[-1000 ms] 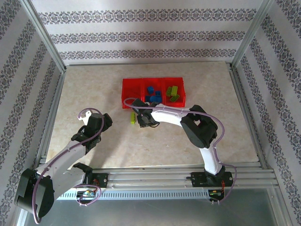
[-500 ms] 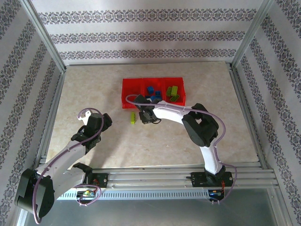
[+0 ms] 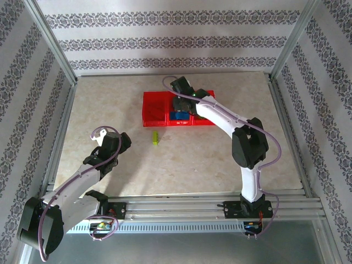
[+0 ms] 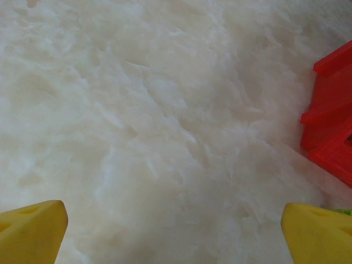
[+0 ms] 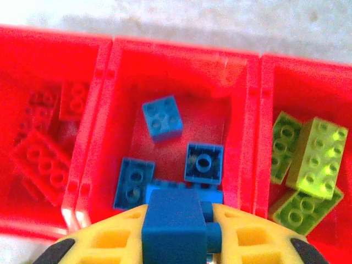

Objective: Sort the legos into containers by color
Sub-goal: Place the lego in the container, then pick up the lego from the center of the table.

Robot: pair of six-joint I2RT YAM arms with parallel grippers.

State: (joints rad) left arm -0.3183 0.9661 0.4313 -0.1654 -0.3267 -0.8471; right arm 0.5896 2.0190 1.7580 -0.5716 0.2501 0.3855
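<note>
- Left gripper [image 4: 176, 234]: fingers apart, only bare table [image 4: 165, 110] between them.
- Beyond its fingers, one yellow-green brick [image 3: 156, 137] lies loose, unsorted.
- Right gripper [image 5: 177, 242]: fingers clamped on a blue brick [image 5: 173, 217], over the middle bin [image 5: 181, 60].
- Ahead of the fingertips lie blue bricks [image 5: 162, 116], with red bricks [image 5: 41, 159] to the left and green bricks [image 5: 316, 151] to the right: nearly finished, I judge.

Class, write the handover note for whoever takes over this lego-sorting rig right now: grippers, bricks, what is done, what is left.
Left gripper: open, empty, over the pale marbled table.
Right gripper: shut on a blue studded plastic brick, above the middle bin of the translucent red three-bin tray.
Done: red bricks in the left bin, blue bricks in the middle, yellow-green bricks in the right bin.
Left: drop the held brick in the middle bin, then move the lone yellow-green brick from the table to the right bin.
</note>
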